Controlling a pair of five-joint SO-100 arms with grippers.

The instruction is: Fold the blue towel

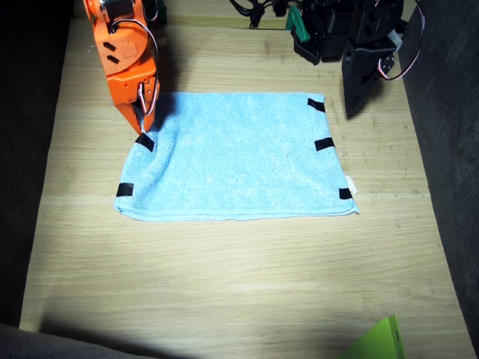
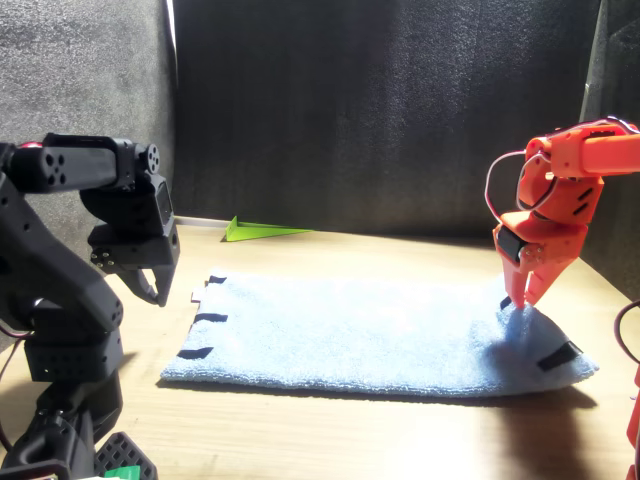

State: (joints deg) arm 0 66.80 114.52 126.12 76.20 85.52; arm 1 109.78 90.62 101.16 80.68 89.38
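The blue towel [image 1: 239,161] [image 2: 370,335] lies flat and spread out on the wooden table, with black tape marks along both short edges and a small white tag [image 1: 352,185] at one near corner. My right gripper [image 1: 142,126] [image 2: 517,300], on the orange arm, points down at the middle of a short edge of the towel and is shut on it. In the front view the cloth rises to a small peak there. My left gripper [image 1: 352,108] [image 2: 150,288], on the black arm, hangs above the table just off a far corner of the towel. Its jaws look shut and hold nothing.
A bright green pointed flat piece [image 1: 378,344] [image 2: 262,231] lies at the table's near edge in the fixed view. Black cables and a green part [image 1: 299,26] sit at the far edge by the left arm's base. Dark walls surround the table [image 1: 224,284].
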